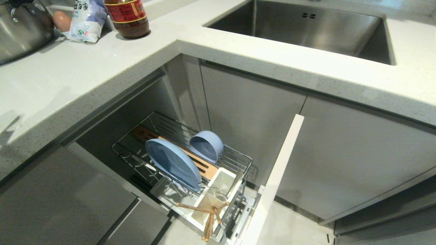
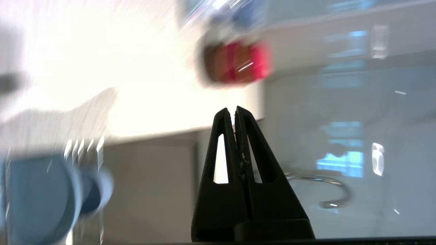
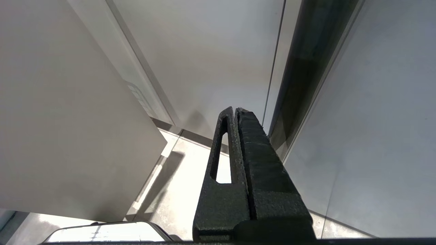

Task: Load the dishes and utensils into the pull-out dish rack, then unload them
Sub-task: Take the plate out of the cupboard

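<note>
The pull-out dish rack (image 1: 238, 157) stands open below the counter corner. In it a pale blue plate (image 1: 172, 163) leans on edge in the prongs and a pale blue bowl (image 1: 205, 145) lies on its side behind it. Wooden chopsticks (image 1: 207, 217) and a metal fork and spoon (image 1: 223, 192) sit in the white utensil cup (image 1: 223, 180). Neither arm shows in the head view. My left gripper (image 2: 235, 109) is shut and empty, with the blurred blue dishes (image 2: 41, 197) off to one side. Down by the cabinet fronts, my right gripper (image 3: 235, 109) is shut and empty.
The rack's narrow white cabinet front (image 1: 276, 180) sticks out toward me. On the counter (image 1: 85, 68) stand a steel pot (image 1: 20, 30), an egg (image 1: 61, 20), a white bag (image 1: 87, 20) and a brown sauce bottle (image 1: 127, 17). The steel sink (image 1: 306, 27) is at the back right.
</note>
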